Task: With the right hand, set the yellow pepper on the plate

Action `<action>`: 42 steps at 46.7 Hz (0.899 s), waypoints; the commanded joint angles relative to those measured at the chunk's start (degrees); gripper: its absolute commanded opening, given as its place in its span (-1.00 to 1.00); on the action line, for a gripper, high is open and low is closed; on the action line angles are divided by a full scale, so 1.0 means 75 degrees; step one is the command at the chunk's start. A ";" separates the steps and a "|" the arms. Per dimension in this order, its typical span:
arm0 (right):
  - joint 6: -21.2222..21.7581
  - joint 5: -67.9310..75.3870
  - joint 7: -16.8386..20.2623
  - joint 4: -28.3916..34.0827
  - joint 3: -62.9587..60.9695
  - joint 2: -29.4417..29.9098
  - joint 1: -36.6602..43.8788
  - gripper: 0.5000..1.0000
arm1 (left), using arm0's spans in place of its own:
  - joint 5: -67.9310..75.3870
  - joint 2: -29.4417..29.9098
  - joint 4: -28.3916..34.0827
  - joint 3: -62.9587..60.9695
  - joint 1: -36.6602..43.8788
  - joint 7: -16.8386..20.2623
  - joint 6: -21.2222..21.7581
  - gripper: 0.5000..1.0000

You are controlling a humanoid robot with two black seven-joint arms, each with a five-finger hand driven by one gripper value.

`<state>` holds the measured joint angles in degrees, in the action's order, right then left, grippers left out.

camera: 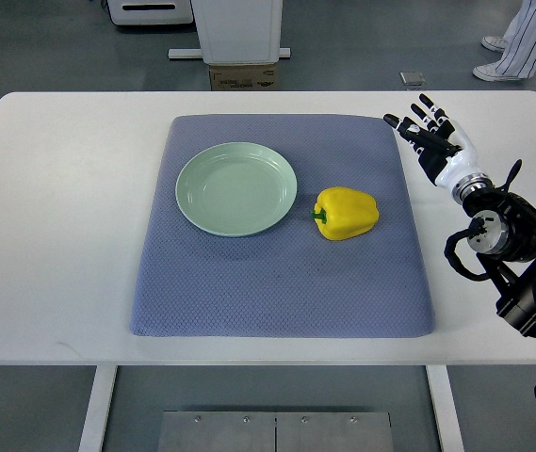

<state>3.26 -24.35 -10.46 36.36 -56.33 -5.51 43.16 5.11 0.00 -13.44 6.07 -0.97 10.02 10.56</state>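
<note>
Right of the mat (277, 282), my right hand (434, 143) hovers with fingers spread, holding nothing, well apart from the pepper (346, 214) beside the plate (236, 188).

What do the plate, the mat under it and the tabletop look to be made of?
The plate: pale green, smooth with a soft sheen, probably plastic or glazed ceramic; cannot tell which. The mat: blue-grey fabric or foam, matte, with a fine woven or dimpled texture and rounded corners. The tabletop: white, flat and smooth, likely laminate.
</note>
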 commanded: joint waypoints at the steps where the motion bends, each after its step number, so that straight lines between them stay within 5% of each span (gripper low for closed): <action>1: -0.0001 0.0001 0.0001 0.0003 0.0000 0.0008 -0.0001 1.00 | -0.0002 0.0000 0.0011 -0.0001 0.0001 0.0000 -0.0001 1.00; 42: -0.0001 0.0001 -0.0034 0.0003 -0.0024 -0.0004 0.0186 1.00 | -0.0002 0.0000 -0.0001 -0.0001 0.0001 0.0000 -0.0001 1.00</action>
<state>3.26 -24.34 -10.72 36.42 -56.52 -5.54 44.54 5.08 0.00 -13.42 6.06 -0.96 10.02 10.53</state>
